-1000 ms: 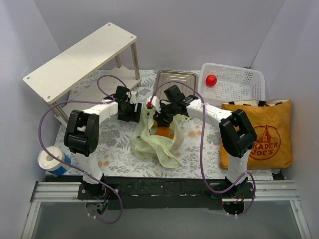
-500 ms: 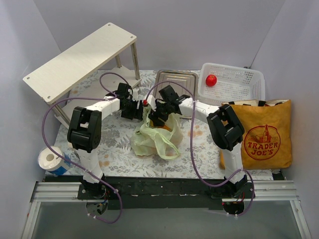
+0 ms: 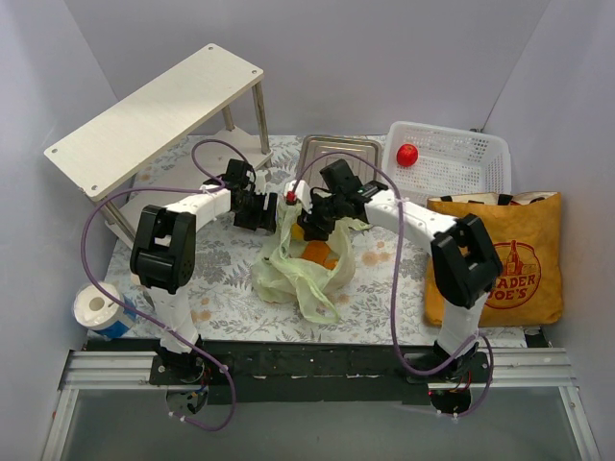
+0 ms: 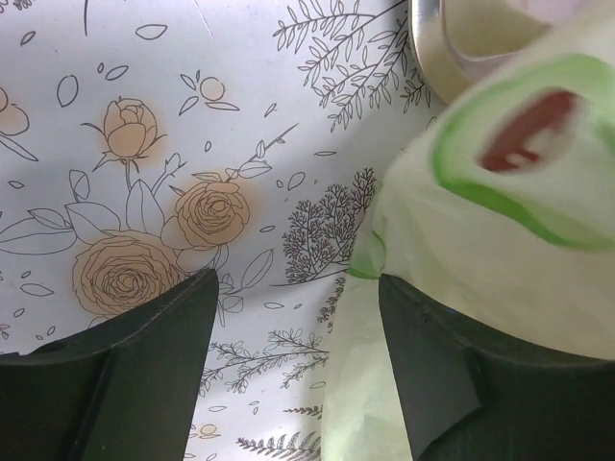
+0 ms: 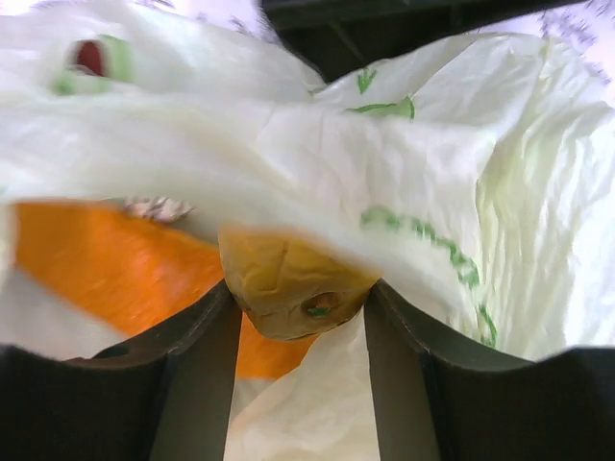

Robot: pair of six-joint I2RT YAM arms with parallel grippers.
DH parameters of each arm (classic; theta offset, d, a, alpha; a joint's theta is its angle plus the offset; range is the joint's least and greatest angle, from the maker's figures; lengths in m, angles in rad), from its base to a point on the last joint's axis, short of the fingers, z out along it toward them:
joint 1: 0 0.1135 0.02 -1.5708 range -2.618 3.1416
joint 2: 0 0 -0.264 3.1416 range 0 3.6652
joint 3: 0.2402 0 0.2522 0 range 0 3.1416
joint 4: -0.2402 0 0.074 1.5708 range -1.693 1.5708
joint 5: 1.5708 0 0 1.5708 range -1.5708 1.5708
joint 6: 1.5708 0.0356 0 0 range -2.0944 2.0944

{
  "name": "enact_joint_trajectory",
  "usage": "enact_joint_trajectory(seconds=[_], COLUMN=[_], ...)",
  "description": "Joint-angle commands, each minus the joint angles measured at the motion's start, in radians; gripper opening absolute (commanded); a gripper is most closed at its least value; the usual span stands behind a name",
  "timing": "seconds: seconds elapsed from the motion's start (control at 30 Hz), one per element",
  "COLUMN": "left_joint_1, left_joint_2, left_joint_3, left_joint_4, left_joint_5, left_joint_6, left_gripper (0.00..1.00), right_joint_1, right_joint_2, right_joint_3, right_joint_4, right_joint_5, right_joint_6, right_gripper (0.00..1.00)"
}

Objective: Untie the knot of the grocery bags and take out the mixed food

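The pale green plastic bag [image 3: 303, 267] lies crumpled mid-table, its top held up between both grippers. An orange [image 3: 317, 253] shows through it. My right gripper [image 3: 313, 223] is at the bag's mouth. In the right wrist view its fingers [image 5: 202, 365] press both sides of a golden-brown round piece of food [image 5: 293, 279], with bag film [image 5: 432, 163] over it and the orange [image 5: 106, 259] behind. My left gripper [image 3: 263, 209] is open beside the bag. The film [image 4: 423, 384] touches only its right finger. The mustard Trader Joe's tote [image 3: 509, 259] lies at the right.
A white mesh basket [image 3: 461, 144] at the back right holds a red apple [image 3: 407, 155]. A metal tray [image 3: 336, 154] lies behind the grippers. A wooden shelf [image 3: 154, 110] stands at the back left. A white roll on a blue base [image 3: 98, 309] sits at the near left.
The right arm has swung its elbow out to the right and the bag now hangs longer toward the near edge. The left gripper has barely moved.
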Motion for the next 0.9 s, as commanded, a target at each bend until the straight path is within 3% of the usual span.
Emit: enact_joint_trajectory(seconds=[0.0,0.23,0.4,0.6,0.7,0.77,0.87], left_joint_1=[0.011,0.023,0.026,0.024,0.023,0.017,-0.012], left_joint_2=[0.012,0.013,0.025,-0.005,-0.098,-0.175,-0.327], left_joint_3=[-0.020,0.003,0.043,0.070,0.072,0.070,0.046], left_joint_4=[-0.017,-0.043,-0.068,-0.094,-0.079,-0.066,0.003], left_joint_5=[0.019,0.028,0.059,0.103,0.183,0.358,0.428], left_joint_6=[0.001,0.017,0.016,0.048,0.096,0.151,0.174], left_gripper=[0.67,0.67,0.67,0.67,0.66,0.67,0.70], right_joint_1=[0.000,-0.023,-0.061,-0.069,-0.069,-0.075,-0.098], right_joint_2=[-0.186,-0.357,-0.352,-0.328,-0.338,-0.340,-0.328], right_joint_3=[-0.090,-0.210,-0.172,-0.094,-0.096,-0.129,-0.156], right_joint_4=[-0.059,-0.190,-0.275,-0.318,-0.291,-0.260,-0.209], right_joint_5=[-0.083,-0.124,-0.178,-0.252,-0.252,-0.247,-0.276], right_joint_6=[-0.037,-0.156,-0.244,-0.204,-0.152,-0.105,-0.019], right_gripper=[0.26,0.26,0.33,0.38,0.39,0.39,0.39])
